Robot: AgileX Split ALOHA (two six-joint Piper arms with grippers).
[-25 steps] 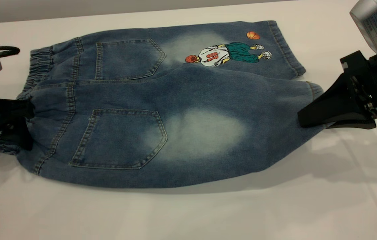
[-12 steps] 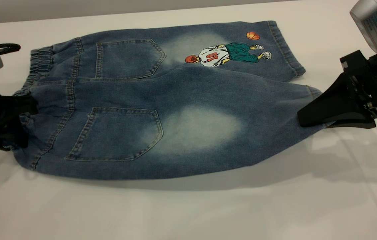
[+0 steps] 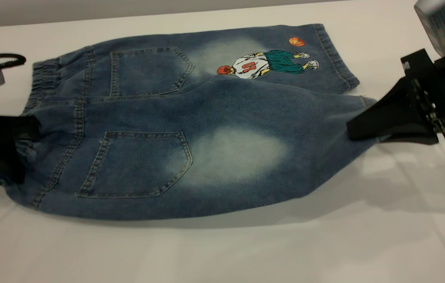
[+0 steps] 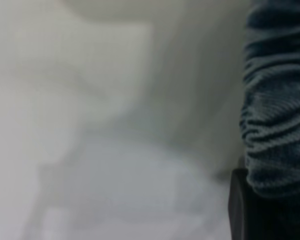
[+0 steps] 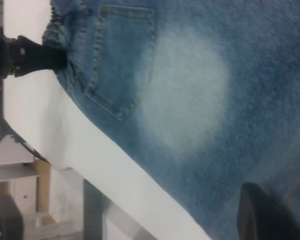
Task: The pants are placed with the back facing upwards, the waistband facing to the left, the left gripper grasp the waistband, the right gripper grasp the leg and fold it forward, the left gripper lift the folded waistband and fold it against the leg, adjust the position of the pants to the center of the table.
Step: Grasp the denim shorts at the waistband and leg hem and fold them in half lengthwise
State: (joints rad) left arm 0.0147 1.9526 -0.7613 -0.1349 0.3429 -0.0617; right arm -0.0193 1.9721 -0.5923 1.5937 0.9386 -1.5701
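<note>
The pants lie back up on the white table, with the waistband at the left. My left gripper is shut on the waistband's near part. In the left wrist view the ruched waistband runs into one black finger. My right gripper is shut on the hem of the leg, the near one with the pale oval. That leg fills the right wrist view, with a finger on it. The near half hangs a little above the table, over a shadow. The printed leg lies flat behind.
A silver-grey labelled box sits above the right wrist. A black cable loop lies by the left arm. A grey wall rises behind the table's far edge. The right wrist view shows the table's near edge and the floor area beyond it.
Both grippers keep their hold. The right gripper has shifted slightly up and to the left with the hem. The near waistband end rose, then sagged again, and the pants slid slightly left.
</note>
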